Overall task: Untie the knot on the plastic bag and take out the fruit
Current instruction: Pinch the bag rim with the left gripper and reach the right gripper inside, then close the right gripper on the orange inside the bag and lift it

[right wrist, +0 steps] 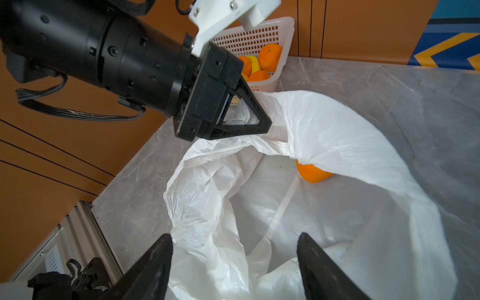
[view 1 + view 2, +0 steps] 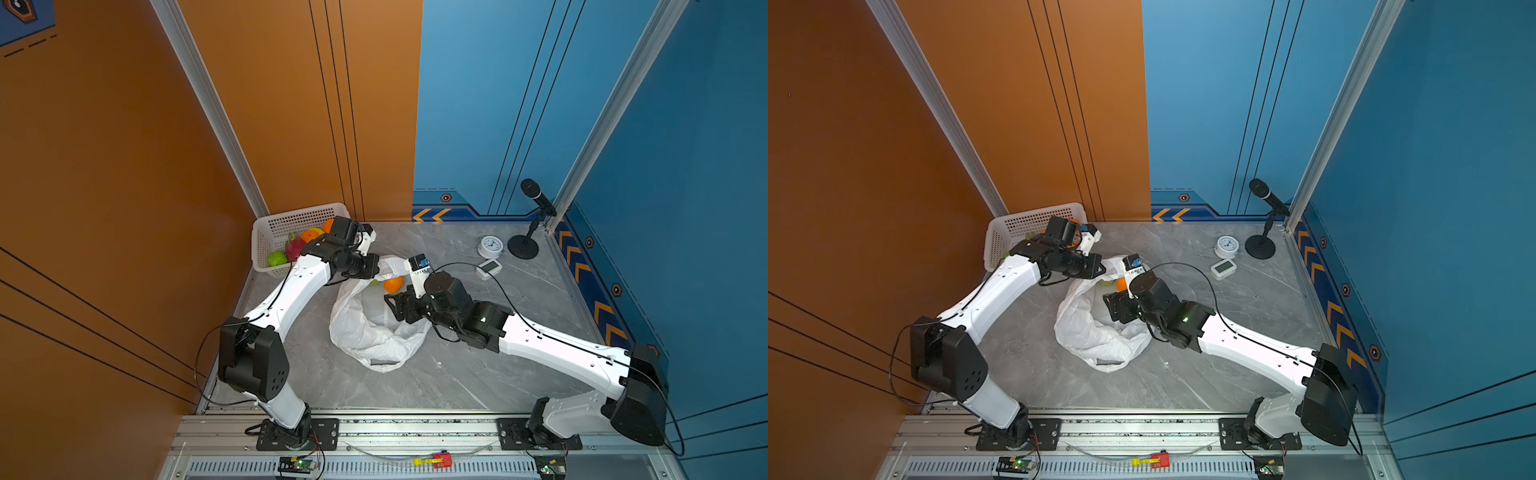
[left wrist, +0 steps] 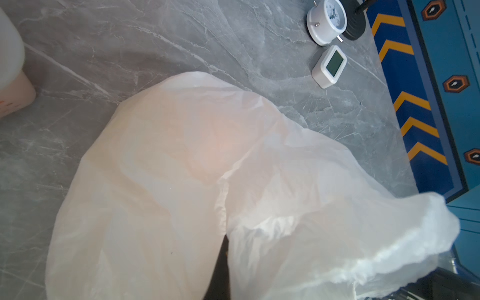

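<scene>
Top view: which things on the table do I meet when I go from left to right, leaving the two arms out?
white basket → plastic bag → round clock → microphone

A robot test booth: an aluminium rail (image 2: 415,432) carrying two bolted arms (image 2: 291,291), a grey marble-look table (image 2: 457,374), orange and blue panel walls (image 2: 104,166), and a microphone (image 2: 537,198) at far right.
</scene>
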